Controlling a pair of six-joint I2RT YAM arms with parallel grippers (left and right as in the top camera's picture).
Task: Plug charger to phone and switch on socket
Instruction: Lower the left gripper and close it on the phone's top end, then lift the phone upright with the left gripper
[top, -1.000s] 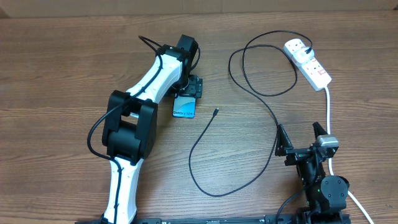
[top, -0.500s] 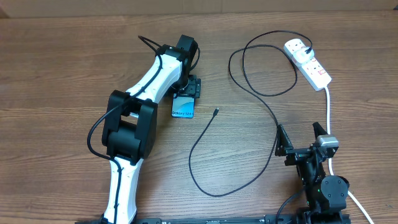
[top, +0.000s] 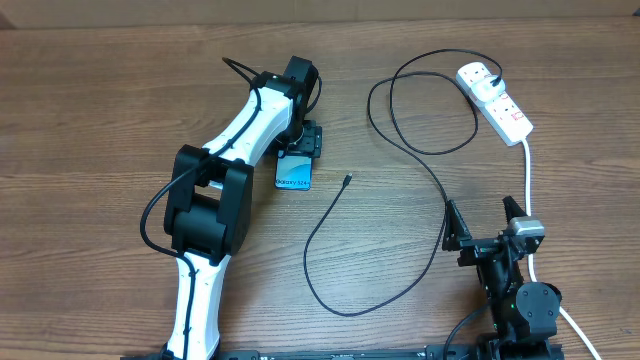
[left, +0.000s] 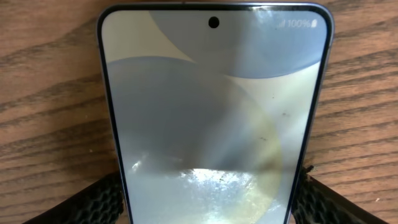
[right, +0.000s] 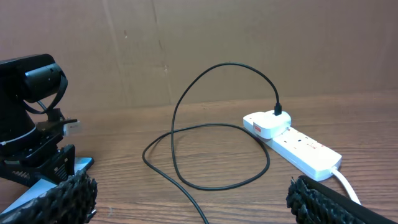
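The phone (top: 295, 176), its blue screen up, lies on the table under my left gripper (top: 300, 142). In the left wrist view the phone (left: 211, 93) fills the frame. My left gripper (left: 208, 205) has a finger against each long edge and is shut on it. The charger (top: 322, 225) is a thin black cable. Its free tip (top: 347, 180) lies just right of the phone. Its plug (top: 493, 72) sits in the socket (top: 503, 108), a white strip with red switches. My right gripper (top: 485, 222) is open and empty, near the table's front edge.
The cable loops widely across the middle and back right of the table (top: 100, 120). The strip's thick white lead (top: 528, 180) runs down past my right arm. The right wrist view shows the socket (right: 298, 146), the cable loop (right: 186, 124) and a cardboard wall (right: 249, 37) behind.
The phone under my left gripper has shifted slightly left and straightened. The right arm and the cable have not moved.
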